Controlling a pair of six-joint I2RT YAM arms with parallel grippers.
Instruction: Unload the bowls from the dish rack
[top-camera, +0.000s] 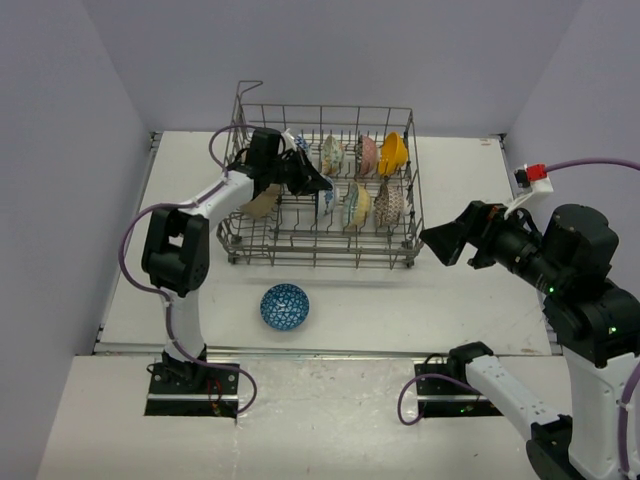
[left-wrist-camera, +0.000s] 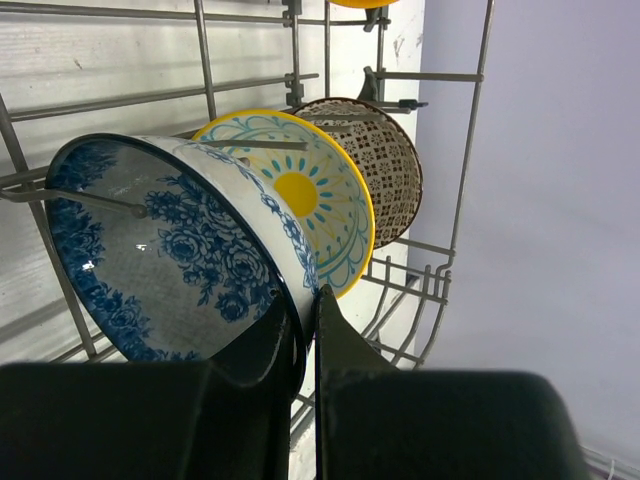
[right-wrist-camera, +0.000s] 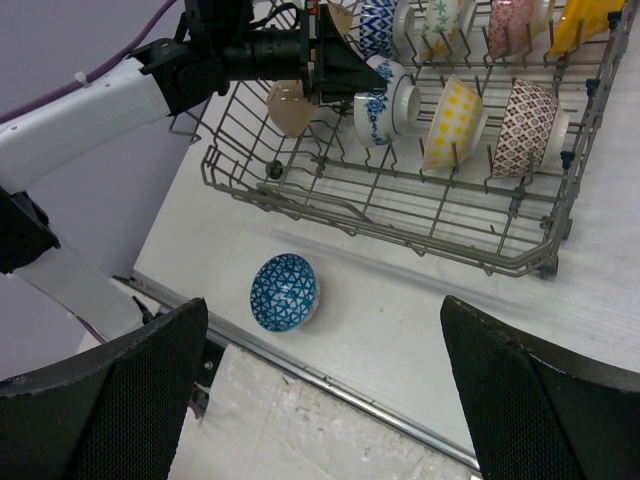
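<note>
A blue-flowered white bowl is pinched at its rim by the left gripper, a grip seen clearly only in the left wrist view. The right gripper is held wide apart.

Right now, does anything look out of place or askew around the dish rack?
Nothing looks spilled or broken. One blue-patterned ceramic bowl lies alone on the white table in front of the grey wire dish rack, apparently mouth-up; the other bowls sit inside.

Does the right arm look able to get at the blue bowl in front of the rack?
Probably yes: the blue bowl lies alone on bare table, the open right gripper faces it, and the left gripper grips a floral bowl in the dish rack.
</note>
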